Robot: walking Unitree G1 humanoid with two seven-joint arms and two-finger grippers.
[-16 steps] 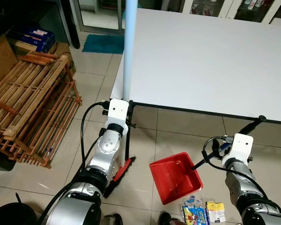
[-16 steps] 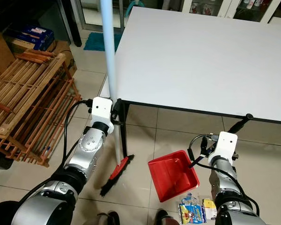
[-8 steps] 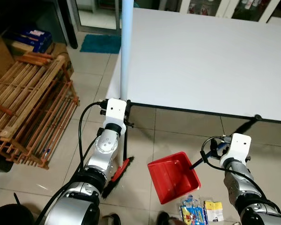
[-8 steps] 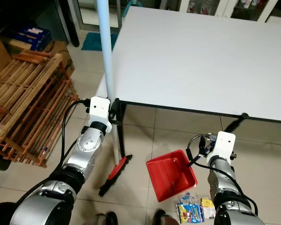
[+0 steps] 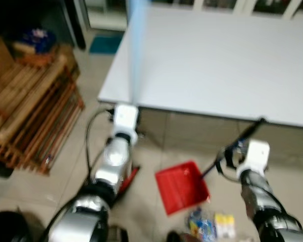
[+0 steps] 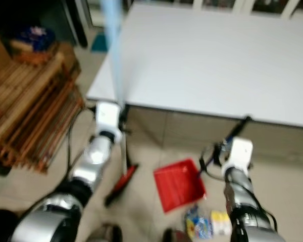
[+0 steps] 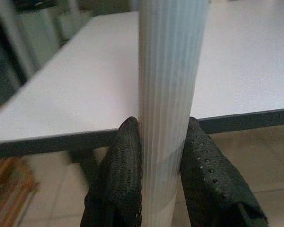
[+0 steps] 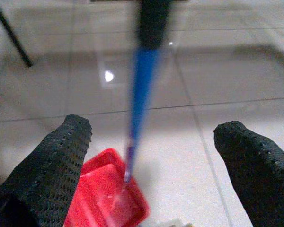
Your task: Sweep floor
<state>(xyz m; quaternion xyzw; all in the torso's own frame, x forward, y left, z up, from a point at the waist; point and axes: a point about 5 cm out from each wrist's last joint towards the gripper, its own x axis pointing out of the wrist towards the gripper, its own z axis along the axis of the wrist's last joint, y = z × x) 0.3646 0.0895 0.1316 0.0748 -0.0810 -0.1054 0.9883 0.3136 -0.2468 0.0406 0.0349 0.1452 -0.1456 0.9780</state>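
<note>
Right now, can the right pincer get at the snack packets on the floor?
Probably not freely: the right pincer stands open around the red dustpan handle, and the snack packets lie past the pan beside that arm.

Nothing readable anywhere. Head views blurred; colourful packets (image 5: 208,225) on the floor carrying print, too smeared to make out. Blue boxes (image 5: 36,36) beside the wooden rack (image 5: 25,108) equally illegible. White worktop (image 5: 217,55) bare of markings. Ribbed pale broom handle (image 7: 170,94) unlabelled, red dustpan (image 8: 109,198) and its blue handle (image 8: 142,90) unmarked too. No brand, number or sign legible.
</note>
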